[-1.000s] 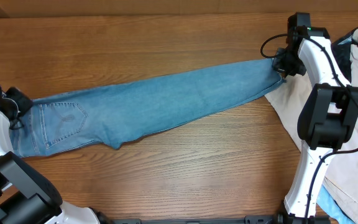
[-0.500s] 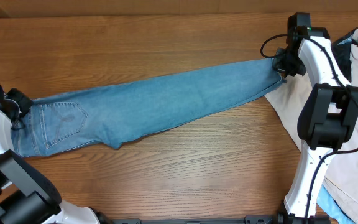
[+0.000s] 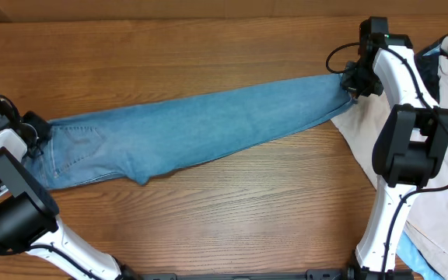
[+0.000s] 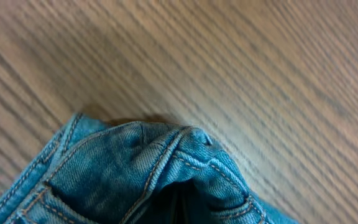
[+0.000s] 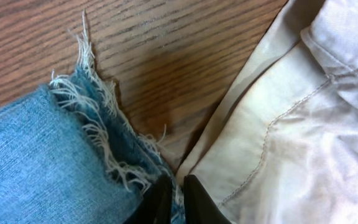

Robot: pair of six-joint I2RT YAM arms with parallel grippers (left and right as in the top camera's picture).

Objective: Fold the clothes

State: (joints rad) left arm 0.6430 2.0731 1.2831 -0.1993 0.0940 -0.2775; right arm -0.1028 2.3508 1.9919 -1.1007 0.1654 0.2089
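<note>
Denim fills my left wrist view: the waistband of the jeans [image 4: 135, 168] is bunched into a soft, seam-stitched hump over blurred wood grain. My own fingers are hidden there. Only the overhead shows the left gripper [image 3: 41, 132] closed at that waistband at nine o'clock. The right wrist view gives me ragged white hem threads, with the right gripper [image 5: 178, 198] pressed together on them. A smooth beige garment [image 5: 291, 124] with topstitching lies just beside. From overhead, the jeans lie as one long tapering strip across the wooden table [image 3: 208, 47], from nine o'clock to two o'clock, a back pocket facing up.
</note>
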